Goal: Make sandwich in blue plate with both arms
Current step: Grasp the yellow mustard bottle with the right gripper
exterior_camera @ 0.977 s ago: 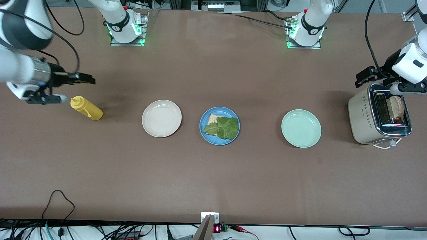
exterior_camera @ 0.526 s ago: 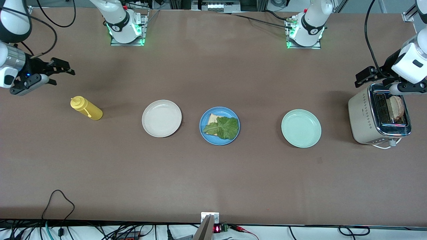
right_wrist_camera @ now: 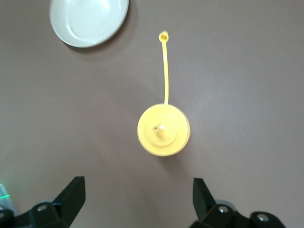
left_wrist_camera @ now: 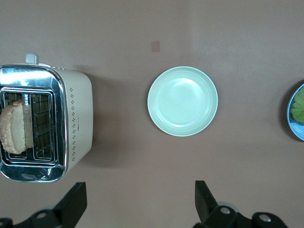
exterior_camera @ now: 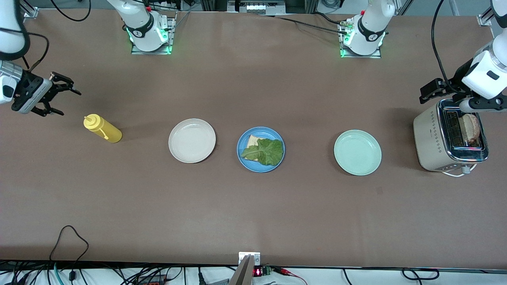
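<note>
Motion belongs to your right arm alone: in the last second its claw (exterior_camera: 66, 102) has swung away from above the bottle (exterior_camera: 102, 128) and pulled out toward the right arm's end of the worktop (exterior_camera: 253, 213). It now hangs over bare surface beside the bottle. Its fingers are spread wide and hold nothing; the right wrist view shows the bottle standing upright below, between the open tips, with its cap dangling on a strap.

Your left claw (exterior_camera: 429, 93) has barely shifted. It hovers over the toaster (exterior_camera: 431, 142), also spread and empty, and a slice (exterior_camera: 471, 126) still sits in the toaster's slot.

Your blue plate (exterior_camera: 241, 158) lies mid-worktop, between the white plate (exterior_camera: 174, 150) and the green plate (exterior_camera: 340, 162). It carries one bread slice (exterior_camera: 251, 140) with lettuce (exterior_camera: 267, 152) laid on top, and nothing on it has moved.

You can read the right arm's motion as its open claw lining up with the bottle. The sandwich lacks the bottle's sauce and its top slice, so the next move probably falls to your right arm: go to the bottle and grip it.
</note>
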You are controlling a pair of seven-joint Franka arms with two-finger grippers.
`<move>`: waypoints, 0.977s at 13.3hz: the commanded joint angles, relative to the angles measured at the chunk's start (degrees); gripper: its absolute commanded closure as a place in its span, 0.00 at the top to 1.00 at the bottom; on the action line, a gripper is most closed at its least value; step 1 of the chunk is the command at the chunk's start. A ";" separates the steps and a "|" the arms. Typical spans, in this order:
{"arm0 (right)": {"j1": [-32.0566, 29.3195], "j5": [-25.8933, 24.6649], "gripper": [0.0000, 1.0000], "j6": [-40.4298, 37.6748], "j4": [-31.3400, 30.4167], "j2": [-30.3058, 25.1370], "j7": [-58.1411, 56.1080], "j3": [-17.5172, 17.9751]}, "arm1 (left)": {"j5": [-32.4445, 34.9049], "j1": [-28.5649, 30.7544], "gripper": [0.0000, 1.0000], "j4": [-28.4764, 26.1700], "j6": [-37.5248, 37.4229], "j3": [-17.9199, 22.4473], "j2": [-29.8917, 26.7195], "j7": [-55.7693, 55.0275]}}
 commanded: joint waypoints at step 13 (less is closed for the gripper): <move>-12.11 26.66 1.00 1.71 2.08 19.85 -47.92 0.46 | -0.80 0.06 1.00 -1.10 0.45 -0.98 -0.99 0.26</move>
